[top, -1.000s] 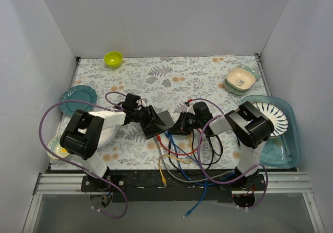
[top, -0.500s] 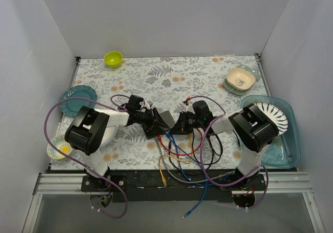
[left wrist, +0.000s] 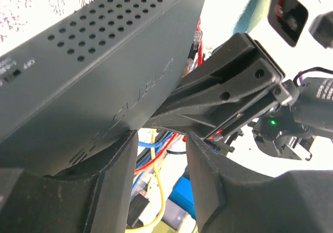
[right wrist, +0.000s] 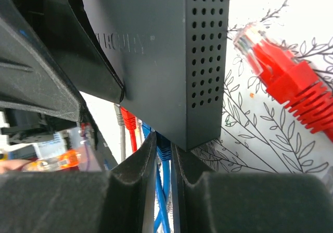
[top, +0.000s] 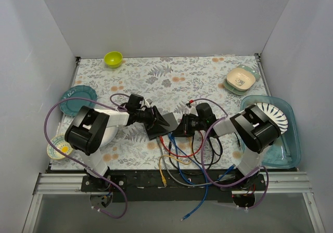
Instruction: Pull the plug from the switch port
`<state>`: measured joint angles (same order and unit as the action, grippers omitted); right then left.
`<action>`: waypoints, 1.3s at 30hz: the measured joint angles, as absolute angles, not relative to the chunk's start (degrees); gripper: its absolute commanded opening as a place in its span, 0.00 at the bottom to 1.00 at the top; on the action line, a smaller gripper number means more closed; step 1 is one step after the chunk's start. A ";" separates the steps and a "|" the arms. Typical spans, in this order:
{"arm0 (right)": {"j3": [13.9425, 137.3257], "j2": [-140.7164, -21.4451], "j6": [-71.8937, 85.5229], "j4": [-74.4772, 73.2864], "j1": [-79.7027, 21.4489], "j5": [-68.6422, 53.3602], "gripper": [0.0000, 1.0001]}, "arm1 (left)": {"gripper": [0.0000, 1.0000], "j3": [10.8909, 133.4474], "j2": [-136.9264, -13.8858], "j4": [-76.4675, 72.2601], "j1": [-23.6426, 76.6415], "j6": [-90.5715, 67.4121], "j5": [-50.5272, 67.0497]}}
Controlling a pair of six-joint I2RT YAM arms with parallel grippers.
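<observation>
The switch (top: 160, 123), a flat dark box with vent holes, is tipped up between my two grippers. My left gripper (top: 149, 117) is part open against its left end; in the left wrist view the switch (left wrist: 104, 61) fills the upper left above my gripper (left wrist: 162, 139). My right gripper (top: 180, 127) is at the port edge. In the right wrist view it (right wrist: 164, 139) is shut on a blue plug (right wrist: 165, 151) that sits in a port under the switch (right wrist: 171, 61). A red plug (right wrist: 128, 123) and a grey cable (right wrist: 121, 126) sit in ports beside it.
A loose red plug (right wrist: 283, 74) lies on the floral cloth. A tangle of cables (top: 182, 157) runs to the front edge. A green bowl (top: 113, 59), teal plate (top: 79, 95), beige dish (top: 241, 78) and teal tray (top: 291, 155) ring the cloth.
The left gripper has moved slightly right at the switch. The right gripper has shifted slightly right at the port side.
</observation>
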<state>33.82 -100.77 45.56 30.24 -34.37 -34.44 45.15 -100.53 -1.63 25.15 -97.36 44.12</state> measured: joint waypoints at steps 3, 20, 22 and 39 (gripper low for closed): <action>33.04 -102.21 48.71 33.69 -33.87 -35.90 0.01 | 0.43 43.70 -98.83 -2.15 25.91 -97.60 42.70; 31.00 -105.82 56.03 42.52 -33.78 -38.92 0.01 | 0.42 41.93 -96.51 -1.19 30.96 -100.64 36.97; 30.68 -105.82 55.59 41.95 -33.78 -39.77 0.01 | 0.42 43.22 -97.21 -0.08 31.05 -101.08 36.45; 32.80 -85.54 39.94 5.21 -27.83 -19.64 0.01 | 0.43 45.78 -94.87 3.03 28.05 -99.09 28.62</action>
<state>32.80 -85.54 39.94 5.21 -27.83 -19.64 45.78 -94.87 3.03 28.05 -99.09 28.62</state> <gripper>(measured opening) 0.173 0.426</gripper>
